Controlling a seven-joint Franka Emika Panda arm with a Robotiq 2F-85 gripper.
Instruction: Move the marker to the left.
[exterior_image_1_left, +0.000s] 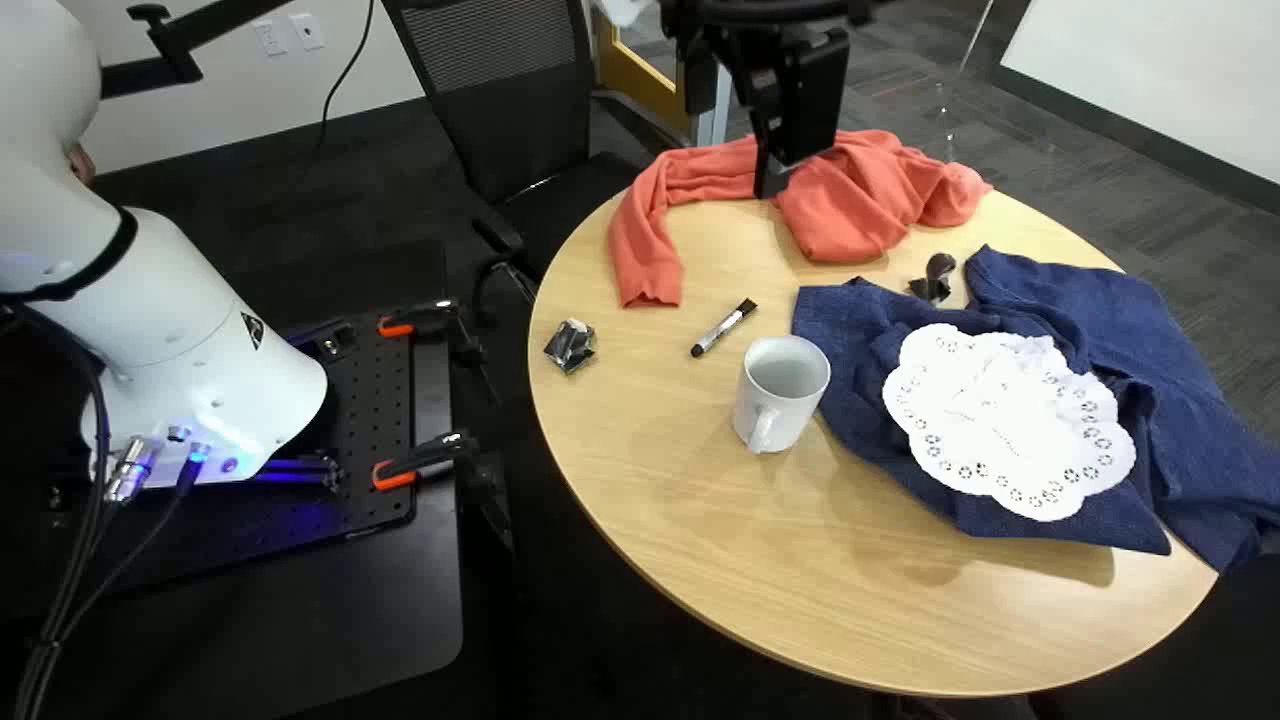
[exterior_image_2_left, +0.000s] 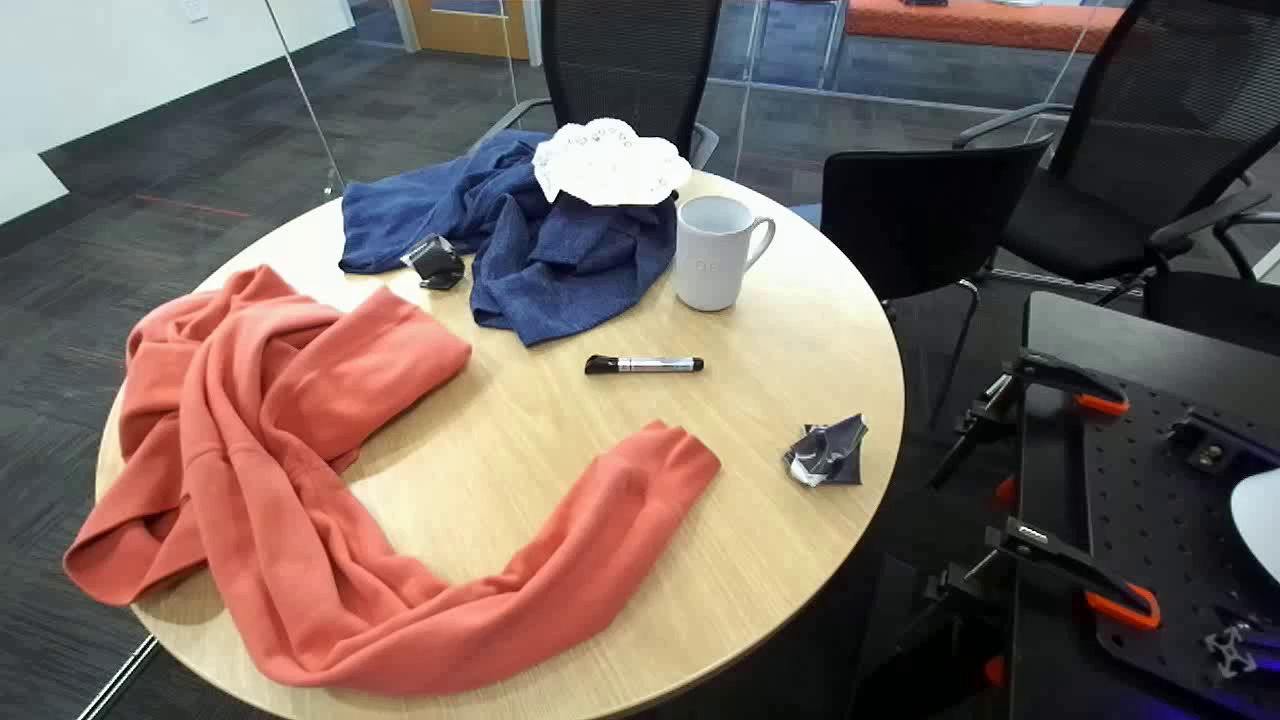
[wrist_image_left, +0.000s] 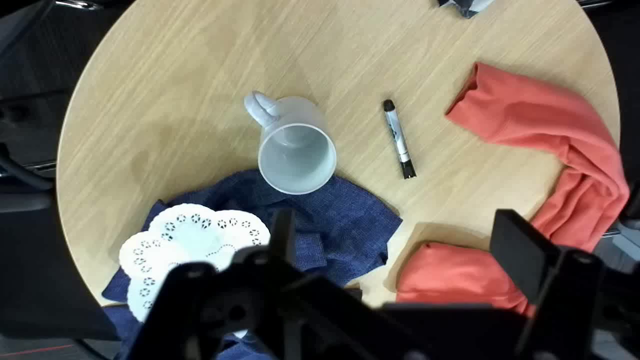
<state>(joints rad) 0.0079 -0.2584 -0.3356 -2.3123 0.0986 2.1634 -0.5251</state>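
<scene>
The marker is a slim stick with black ends and a whitish printed barrel. It lies flat on the round table in both exterior views, between the mug and the orange sleeve: marker (exterior_image_1_left: 724, 327), marker (exterior_image_2_left: 644, 365). In the wrist view the marker (wrist_image_left: 398, 139) lies right of the white mug, above the gap between the fingers. My gripper (wrist_image_left: 395, 222) is open, with its two fingers wide apart and nothing between them. In an exterior view the gripper (exterior_image_1_left: 740, 135) hangs high above the table, over the orange cloth and apart from the marker. It is out of view in the remaining exterior view.
A white mug (exterior_image_1_left: 781, 393) stands upright near the marker. Blue cloth (exterior_image_2_left: 570, 260) carries a white doily (exterior_image_2_left: 610, 165). An orange garment (exterior_image_2_left: 300, 480) curves over one side. A crumpled dark wrapper (exterior_image_2_left: 828, 452) and a small dark clip-like object (exterior_image_2_left: 435, 262) lie on the table (exterior_image_1_left: 640, 480).
</scene>
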